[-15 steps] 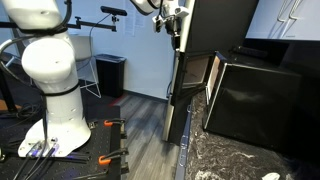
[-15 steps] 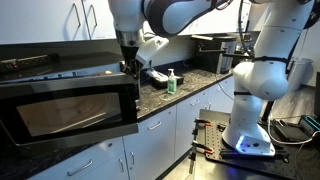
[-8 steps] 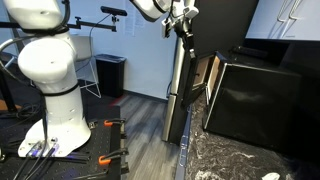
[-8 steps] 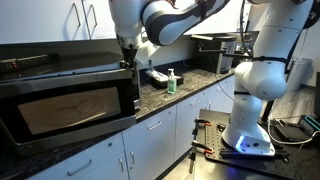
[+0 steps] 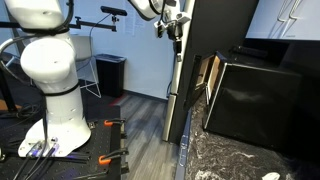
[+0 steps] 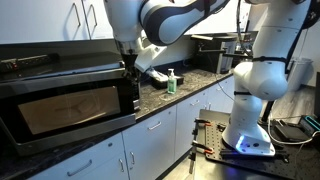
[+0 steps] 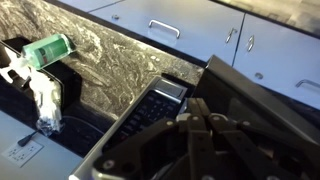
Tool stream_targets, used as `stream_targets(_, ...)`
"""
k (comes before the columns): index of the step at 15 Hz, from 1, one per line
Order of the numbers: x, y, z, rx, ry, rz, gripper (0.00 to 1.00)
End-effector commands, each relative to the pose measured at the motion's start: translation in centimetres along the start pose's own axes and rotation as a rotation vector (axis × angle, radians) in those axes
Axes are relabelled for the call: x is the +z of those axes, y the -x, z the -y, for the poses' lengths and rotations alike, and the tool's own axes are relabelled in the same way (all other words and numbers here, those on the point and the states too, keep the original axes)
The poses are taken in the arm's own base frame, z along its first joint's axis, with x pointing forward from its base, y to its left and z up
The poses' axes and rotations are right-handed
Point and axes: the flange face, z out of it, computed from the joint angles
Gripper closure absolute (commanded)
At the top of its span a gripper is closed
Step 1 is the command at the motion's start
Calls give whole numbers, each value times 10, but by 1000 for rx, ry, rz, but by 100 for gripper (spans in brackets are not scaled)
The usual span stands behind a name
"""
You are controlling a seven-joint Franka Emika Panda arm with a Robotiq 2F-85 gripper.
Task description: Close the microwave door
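The microwave (image 6: 60, 60) is a large black box on the counter; it also shows in an exterior view (image 5: 255, 100). The microwave door (image 6: 70, 108), a black frame round a dark window, stands partly open. From the side it shows edge-on (image 5: 179, 75). My gripper (image 6: 131, 68) is shut, with its tips clear of the door's free end, and it appears from the side too (image 5: 178, 28). In the wrist view the gripper (image 7: 197, 122) has its fingers together over the keypad (image 7: 150, 108), holding nothing.
A green soap bottle (image 6: 171, 82) stands on the granite countertop (image 6: 195, 82) beside the microwave, also in the wrist view (image 7: 48, 50). White cabinets (image 6: 160, 135) run below. The robot base (image 5: 50, 85) stands on a black table top, and a black bin (image 5: 110, 72) stands on the floor.
The door has swung from wider open to partly open. My gripper has pushed the door, drawn back from it and stayed shut.
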Motion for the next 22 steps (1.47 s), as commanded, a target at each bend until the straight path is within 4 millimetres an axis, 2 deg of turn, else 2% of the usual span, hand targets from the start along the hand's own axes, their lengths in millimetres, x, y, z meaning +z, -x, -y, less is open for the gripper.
stream_targets(1,-32,32,22,-47,-50,34,100)
stream_targets(4,-32,37,34,-110,2,-44,100)
stream_targets(14,0,-18,16,-180,234,-300,100)
stream_targets(22,24,-52,9,-209,282,-402,100)
